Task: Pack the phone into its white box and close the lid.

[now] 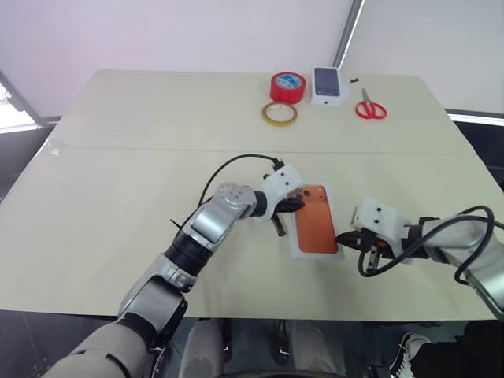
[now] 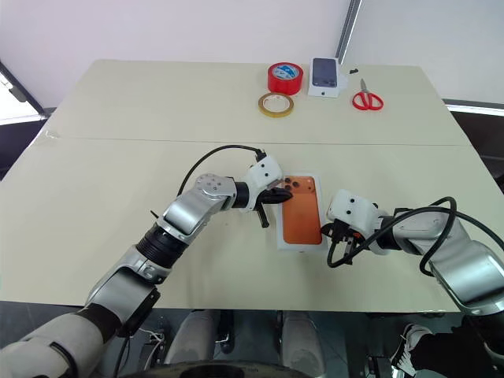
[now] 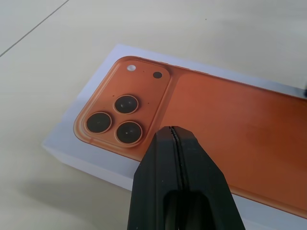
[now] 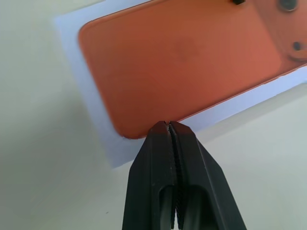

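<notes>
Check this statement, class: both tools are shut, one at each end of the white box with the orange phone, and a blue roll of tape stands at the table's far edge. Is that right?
One detail is wrong: the roll of tape is red, not blue, as the left eye view shows. The rest holds: the left tool and right tool are shut, at opposite ends of the white box with the orange phone.

— What do the arms look like?
— Silver-grey metal shells on the left arm point(image 1: 206, 222) and right arm point(image 2: 441, 240), with black joints between segments.
— And the wrists?
— White boxy housings, each with a looping black cable.
— The pincers?
— The left pincer point(image 3: 173, 132) and right pincer point(image 4: 168, 125) each have two matte black, wedge-shaped fingers, ribbed along their inner faces.
</notes>
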Tool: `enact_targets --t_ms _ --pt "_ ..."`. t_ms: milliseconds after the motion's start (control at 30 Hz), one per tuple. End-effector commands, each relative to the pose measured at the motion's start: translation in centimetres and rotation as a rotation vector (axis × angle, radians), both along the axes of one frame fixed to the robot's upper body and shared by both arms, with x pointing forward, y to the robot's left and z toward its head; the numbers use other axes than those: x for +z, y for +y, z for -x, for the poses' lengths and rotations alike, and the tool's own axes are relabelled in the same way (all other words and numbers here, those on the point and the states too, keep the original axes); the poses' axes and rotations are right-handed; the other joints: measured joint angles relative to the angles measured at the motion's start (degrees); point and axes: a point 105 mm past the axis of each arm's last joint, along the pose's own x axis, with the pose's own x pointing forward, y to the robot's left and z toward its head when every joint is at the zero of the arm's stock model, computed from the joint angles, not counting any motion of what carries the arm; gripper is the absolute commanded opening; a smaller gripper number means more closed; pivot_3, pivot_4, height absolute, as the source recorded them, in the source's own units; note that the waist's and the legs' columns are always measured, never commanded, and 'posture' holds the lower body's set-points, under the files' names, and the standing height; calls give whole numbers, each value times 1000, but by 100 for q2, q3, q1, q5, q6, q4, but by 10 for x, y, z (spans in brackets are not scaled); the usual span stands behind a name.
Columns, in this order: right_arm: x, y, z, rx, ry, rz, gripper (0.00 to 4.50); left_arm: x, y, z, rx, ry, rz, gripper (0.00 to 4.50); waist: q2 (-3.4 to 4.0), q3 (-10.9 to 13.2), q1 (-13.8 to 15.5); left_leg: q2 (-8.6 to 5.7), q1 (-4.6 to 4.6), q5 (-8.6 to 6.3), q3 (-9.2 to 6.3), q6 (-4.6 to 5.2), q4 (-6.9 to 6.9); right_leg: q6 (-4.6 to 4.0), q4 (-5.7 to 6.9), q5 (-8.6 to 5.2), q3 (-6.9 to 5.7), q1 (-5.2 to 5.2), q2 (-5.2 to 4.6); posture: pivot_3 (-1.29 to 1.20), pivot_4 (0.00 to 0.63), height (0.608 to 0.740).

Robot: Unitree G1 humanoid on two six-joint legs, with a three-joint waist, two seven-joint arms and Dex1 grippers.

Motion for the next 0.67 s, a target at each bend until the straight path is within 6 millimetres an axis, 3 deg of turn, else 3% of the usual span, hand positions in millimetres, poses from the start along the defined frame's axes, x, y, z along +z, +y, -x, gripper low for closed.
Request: enact_targets --t_ms 33,133,233,300,533,667 --pt "33 -4 -25 -53 -193 -49 77 22 20 -15 100 -58 98 0 0 0 -14 0 0 0 1 0 0 0 1 0 1 -2 0 0 150 740" --pt "51 -11 -44 -113 -292 -113 77 42 45 -27 199 -101 171 0 1 1 -4 -1 -2 0 3 0 -1 1 10 1 1 -10 6 0 150 740" --pt "63 -22 -66 -170 -320 -195 77 60 110 -34 367 -157 216 0 1 1 -39 0 -2 0 5 0 -2 3 11 3 1 -11 9 0 150 740" --pt "68 -27 -75 -188 -336 -252 77 64 140 -31 443 -173 226 0 1 2 -45 2 1 1 6 -1 -5 10 13 6 1 -10 9 0 150 740" --pt "67 -33 -89 -187 -313 -336 77 55 223 -7 678 -161 221 0 2 2 5 2 -2 1 9 -1 -2 10 11 6 -1 -5 -6 0 150 740" --pt "60 -26 -88 -145 -277 -354 77 46 247 7 759 -148 217 0 2 2 -3 4 -2 1 12 -2 -2 3 9 2 0 -4 -8 0 150 740"
